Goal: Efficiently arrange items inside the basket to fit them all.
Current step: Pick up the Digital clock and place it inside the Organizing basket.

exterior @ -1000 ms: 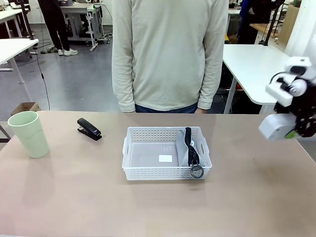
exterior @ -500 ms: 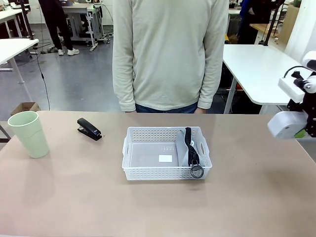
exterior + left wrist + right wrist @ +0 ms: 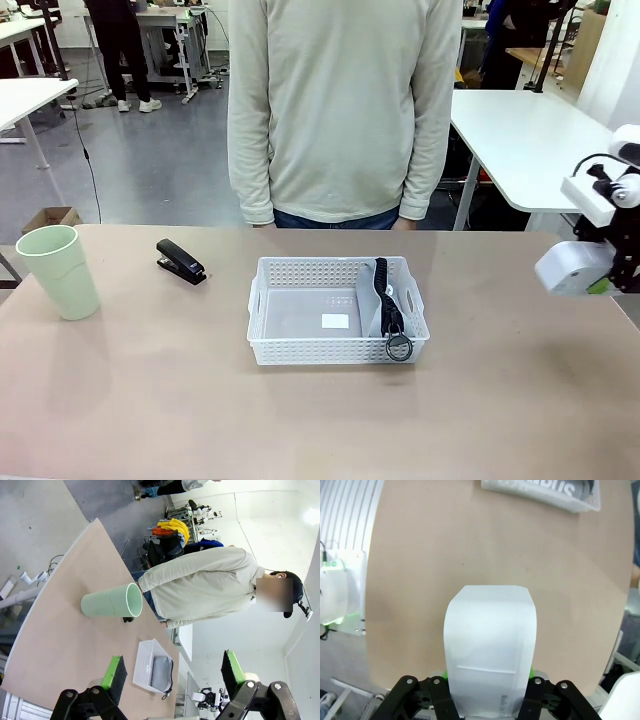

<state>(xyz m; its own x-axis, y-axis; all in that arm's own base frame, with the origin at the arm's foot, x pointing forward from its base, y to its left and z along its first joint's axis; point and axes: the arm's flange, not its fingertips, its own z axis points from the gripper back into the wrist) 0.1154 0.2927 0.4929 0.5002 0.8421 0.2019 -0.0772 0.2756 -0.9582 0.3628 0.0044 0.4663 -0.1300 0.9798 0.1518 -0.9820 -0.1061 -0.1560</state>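
A robotics lab in an open hall. A white robot arm [image 3: 590,197] stands at three o'clock of the tan table [image 3: 150,400]. Beyond, a grey floor [image 3: 160,170] carries a white work table [image 3: 530,140] at two o'clock, a cluttered bench [image 3: 165,25] at eleven, a trailing black cable [image 3: 88,160] at ten and a cardboard box [image 3: 48,217] at nine.

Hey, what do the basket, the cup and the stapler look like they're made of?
Basket: white plastic, apparently; evenly perforated moulded walls, dull sheen.
Cup: pale green, matte, smooth; probably plastic, though the look leaves it open.
Stapler: black, slightly glossy shell; plastic or painted metal, cannot tell.
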